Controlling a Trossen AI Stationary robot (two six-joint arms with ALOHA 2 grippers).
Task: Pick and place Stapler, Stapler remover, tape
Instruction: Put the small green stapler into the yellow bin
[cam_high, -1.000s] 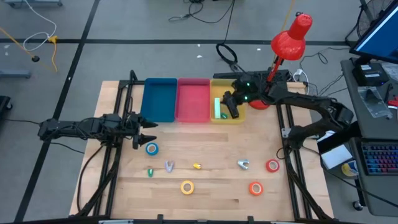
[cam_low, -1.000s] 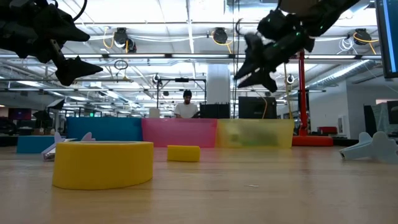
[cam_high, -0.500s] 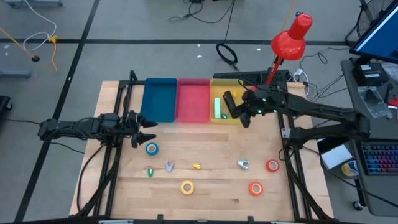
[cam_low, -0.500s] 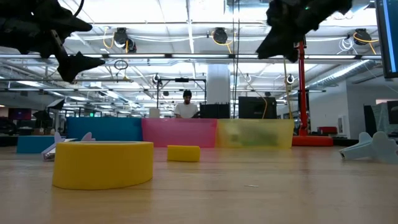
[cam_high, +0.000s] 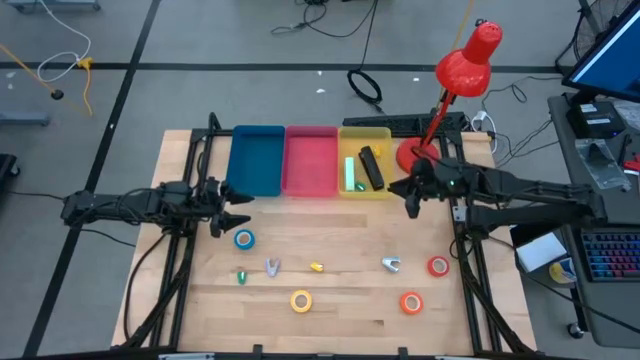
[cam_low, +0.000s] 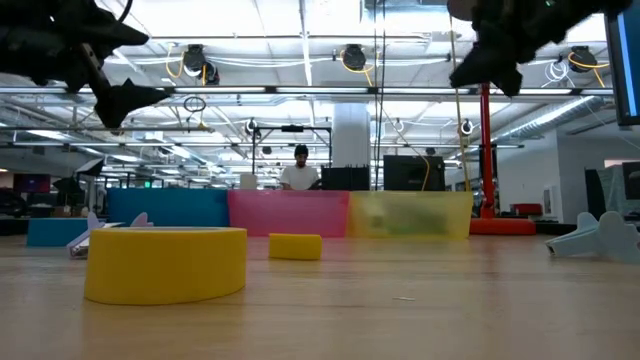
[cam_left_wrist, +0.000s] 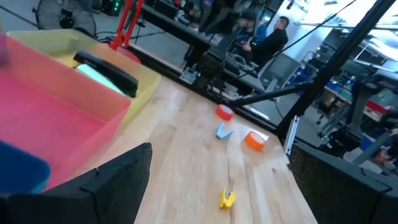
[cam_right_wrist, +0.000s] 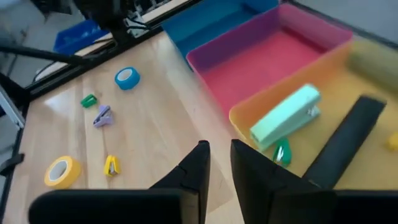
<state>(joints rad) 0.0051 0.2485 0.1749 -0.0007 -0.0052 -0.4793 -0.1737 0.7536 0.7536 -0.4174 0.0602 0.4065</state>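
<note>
Right of centre in the high view: right gripper (cam_high: 409, 197) has drawn back from over the yellow bin (cam_high: 388, 134) to bare table just off that bin's lower right corner. Its fingers have narrowed to a slim gap and carry nothing. Judgement: a stapler drop is finished and this arm is free for the next item.

Yellow bin, upper centre: holds a black stapler (cam_high: 371, 168), a pale green stapler (cam_high: 349, 173), and a small green piece (cam_right_wrist: 282, 151) beside the green stapler; identity of that piece unclear.

Pink bin (cam_high: 311, 132), centre of the row: nothing seen inside.

Blue bin (cam_high: 256, 131), left of the row: nothing seen inside.

Left of centre: left gripper (cam_high: 237, 209) hangs with fingers spread wide and empty, high above and a little behind the blue tape (cam_high: 244, 239), which has not been lifted.

Lower half of the table, loose stock:
- yellow tape (cam_high: 301, 300), lower centre
- orange tape (cam_high: 411, 302), lower right
- red tape (cam_high: 438, 266), right
- silvery clawed remover (cam_high: 272, 266) and a second one (cam_high: 391, 264)
- small yellow piece (cam_high: 316, 267) and small green piece (cam_high: 241, 276)

Judgement: staplers sorted; every tape and both removers remain to be placed.
</note>
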